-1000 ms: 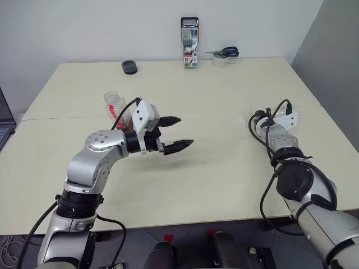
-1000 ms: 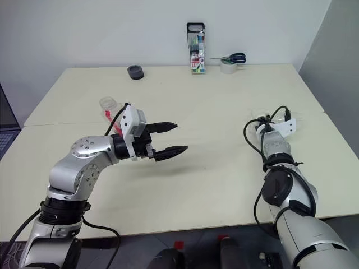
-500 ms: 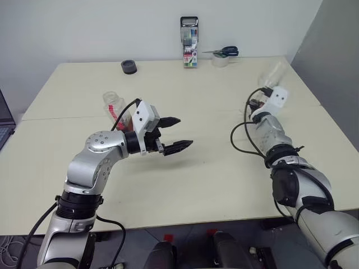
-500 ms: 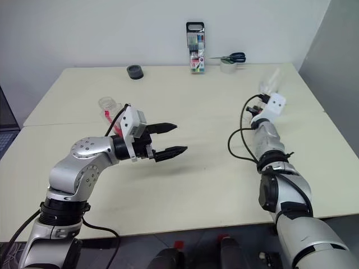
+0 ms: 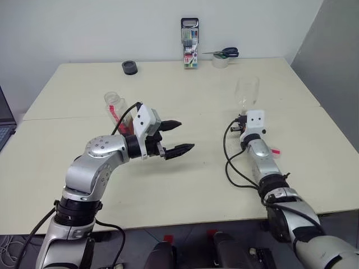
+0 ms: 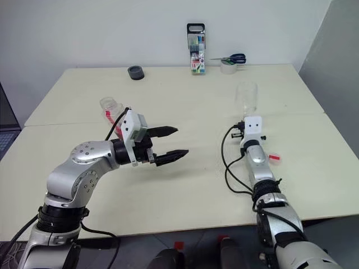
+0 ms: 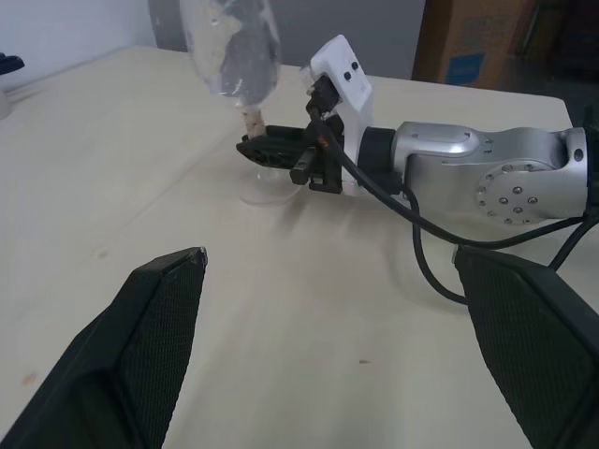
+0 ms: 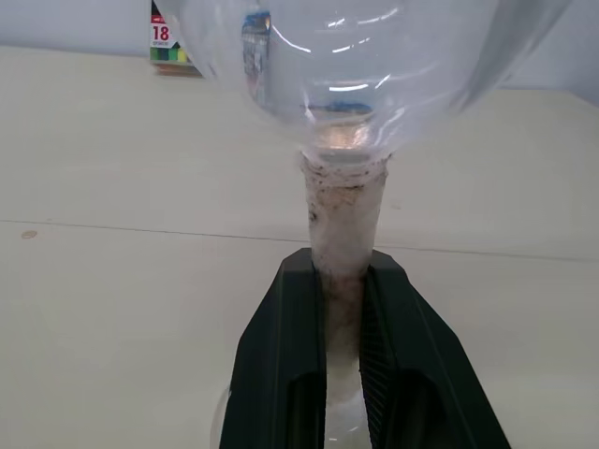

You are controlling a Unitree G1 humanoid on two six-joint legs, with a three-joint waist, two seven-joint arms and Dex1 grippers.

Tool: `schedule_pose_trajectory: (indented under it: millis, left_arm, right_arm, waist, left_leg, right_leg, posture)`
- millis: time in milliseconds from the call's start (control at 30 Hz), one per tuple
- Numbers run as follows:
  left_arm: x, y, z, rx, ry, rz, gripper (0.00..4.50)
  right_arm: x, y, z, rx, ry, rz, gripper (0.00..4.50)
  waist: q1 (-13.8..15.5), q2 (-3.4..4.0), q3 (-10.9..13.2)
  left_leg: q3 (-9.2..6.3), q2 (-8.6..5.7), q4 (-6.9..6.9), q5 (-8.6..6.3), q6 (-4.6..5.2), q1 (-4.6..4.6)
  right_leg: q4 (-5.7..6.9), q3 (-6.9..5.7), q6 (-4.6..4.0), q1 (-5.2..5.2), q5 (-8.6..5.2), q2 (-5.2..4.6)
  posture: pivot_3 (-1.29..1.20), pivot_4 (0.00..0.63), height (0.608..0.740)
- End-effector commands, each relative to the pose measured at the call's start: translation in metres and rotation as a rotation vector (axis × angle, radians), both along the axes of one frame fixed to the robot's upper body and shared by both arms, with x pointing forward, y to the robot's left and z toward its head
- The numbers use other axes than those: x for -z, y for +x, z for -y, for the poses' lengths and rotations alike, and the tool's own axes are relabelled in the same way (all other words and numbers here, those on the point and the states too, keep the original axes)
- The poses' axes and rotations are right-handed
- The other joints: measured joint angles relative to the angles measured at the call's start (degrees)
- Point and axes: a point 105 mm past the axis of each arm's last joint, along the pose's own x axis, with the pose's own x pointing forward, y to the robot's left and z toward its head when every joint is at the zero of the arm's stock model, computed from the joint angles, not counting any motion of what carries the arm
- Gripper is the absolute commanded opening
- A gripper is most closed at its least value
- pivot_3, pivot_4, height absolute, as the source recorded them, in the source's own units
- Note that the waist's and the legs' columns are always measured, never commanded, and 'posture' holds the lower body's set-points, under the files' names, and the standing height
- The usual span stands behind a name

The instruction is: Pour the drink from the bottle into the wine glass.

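The wine glass (image 5: 247, 91) is clear and stands upright right of the table's centre, its foot (image 7: 267, 193) down at the tabletop. My right gripper (image 8: 342, 281) is shut on its stem just below the bowl, pointing level. The bottle (image 5: 114, 105), clear plastic with a red label, stands at the left, partly hidden behind my left wrist. I cannot make out the drink inside it. My left gripper (image 5: 176, 137) hovers open and empty in front of the bottle, pointing toward the glass, its fingers (image 7: 159, 327) spread wide.
A marker-pen case (image 5: 189, 50), scissors on a tape roll (image 5: 222, 56) and a black round object (image 5: 129, 67) sit along the far edge. A small red-and-white piece (image 5: 275, 152) lies beside my right forearm. A laptop edge (image 5: 4, 126) shows at the far left.
My right arm swung in from the right side of the table, rolling the wine glass from lying sideways to upright. The left arm stayed in place.
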Motion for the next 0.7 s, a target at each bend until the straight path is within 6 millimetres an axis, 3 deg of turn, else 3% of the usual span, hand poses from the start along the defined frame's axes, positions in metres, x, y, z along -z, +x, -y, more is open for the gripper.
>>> schedule_pose_trajectory:
  millis: [33, 133, 233, 500, 700]
  left_arm:
    - [-0.010, -0.006, -0.002, 0.002, -0.013, 0.038, 4.50]
    - [-0.008, -0.009, -0.003, -0.001, -0.015, 0.032, 4.50]
    - [-0.006, -0.011, -0.005, -0.024, -0.025, 0.031, 4.50]
    - [-0.008, -0.024, -0.038, -0.242, -0.073, 0.055, 4.50]
    - [-0.003, -0.042, -0.054, -0.412, -0.099, 0.057, 4.50]
  right_arm:
    - [0.024, -0.011, 0.002, -0.017, 0.020, -0.103, 0.19]
    - [0.022, -0.017, -0.002, -0.054, 0.039, -0.124, 0.19]
    - [0.003, -0.017, -0.012, -0.092, 0.042, -0.084, 0.19]
    - [-0.074, -0.010, -0.098, -0.374, 0.019, 0.188, 0.19]
    - [-0.083, -0.007, -0.151, -0.515, 0.059, 0.193, 0.19]
  waist:
    - [0.1, 0.01, 0.0]
    - [0.1, 0.01, 0.0]
    - [0.1, 0.01, 0.0]
    - [-1.5, 0.07, 0.0]
    - [-1.2, 0.03, 0.0]
  left_leg:
    - [-0.01, 0.00, 0.00, 0.00, 0.00, 0.00]
    - [-0.04, 0.00, 0.00, -0.01, 0.01, 0.00]
    - [-0.03, 0.00, 0.00, -0.01, 0.02, 0.02]
    - [0.09, 0.14, -0.08, -0.01, 0.01, -0.02]
    - [0.05, 0.07, -0.07, -0.01, 0.00, -0.09]
  right_leg:
    - [-0.01, -0.01, 0.00, 0.01, 0.00, 0.00]
    - [-0.02, -0.01, 0.00, 0.03, 0.00, 0.00]
    - [0.00, -0.01, 0.00, 0.02, 0.00, 0.00]
    - [0.09, 0.09, -0.03, -0.21, 0.01, 0.01]
    - [0.04, 0.06, -0.04, -0.26, 0.01, -0.06]
  posture:
    - [0.00, 0.150, 0.740]
    - [0.00, 0.150, 0.740]
    - [0.00, 0.150, 0.740]
    - [0.00, 0.150, 0.740]
    - [0.00, 0.150, 0.740]
